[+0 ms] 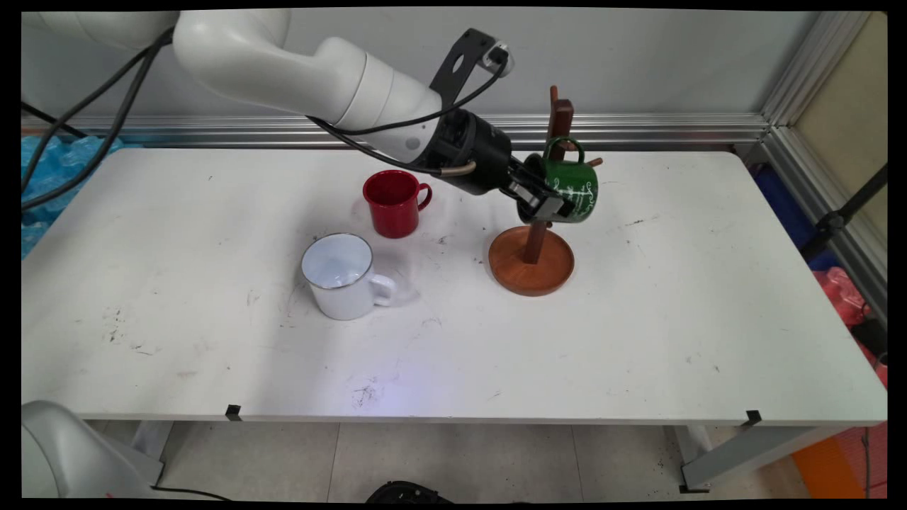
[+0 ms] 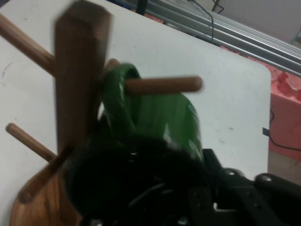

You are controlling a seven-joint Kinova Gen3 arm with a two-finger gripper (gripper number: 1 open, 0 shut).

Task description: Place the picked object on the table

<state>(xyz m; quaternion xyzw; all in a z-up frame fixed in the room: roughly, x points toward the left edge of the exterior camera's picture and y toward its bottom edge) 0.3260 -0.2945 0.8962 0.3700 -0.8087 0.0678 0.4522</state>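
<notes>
Main view first, and the gripper point(image 1: 544, 201) is right at the wooden mug tree point(image 1: 533, 255), clamped on the rim of a green mug point(image 1: 577, 190), one finger outside the wall and the other apparently inside the mouth. The mug is tipped on its side up in the air, its handle looped over a peg high on the post. So the mug is on the peg, but the gripper has not let go. Off to the left, a red mug point(image 1: 392, 202) stands upright on the surface point(image 1: 496, 354), and nearer the camera a white mug point(image 1: 341, 275) stands upright too, handle to the right. The white one looks empty inside; the red one's interior can't be read from this angle. Both stand well apart from the tree.

Over to the hand view, and it's tight. The green mug point(image 2: 174, 117) fills the centre, dark mouth facing the camera, nothing visible in it. Its handle point(image 2: 115, 94) is threaded over a peg point(image 2: 162, 85) that pokes out beyond the loop. The post point(image 2: 77, 75) stands just left, and more pegs jut off to the left, all bare. The round base point(image 2: 37, 207) shows at the bottom corner.
</notes>
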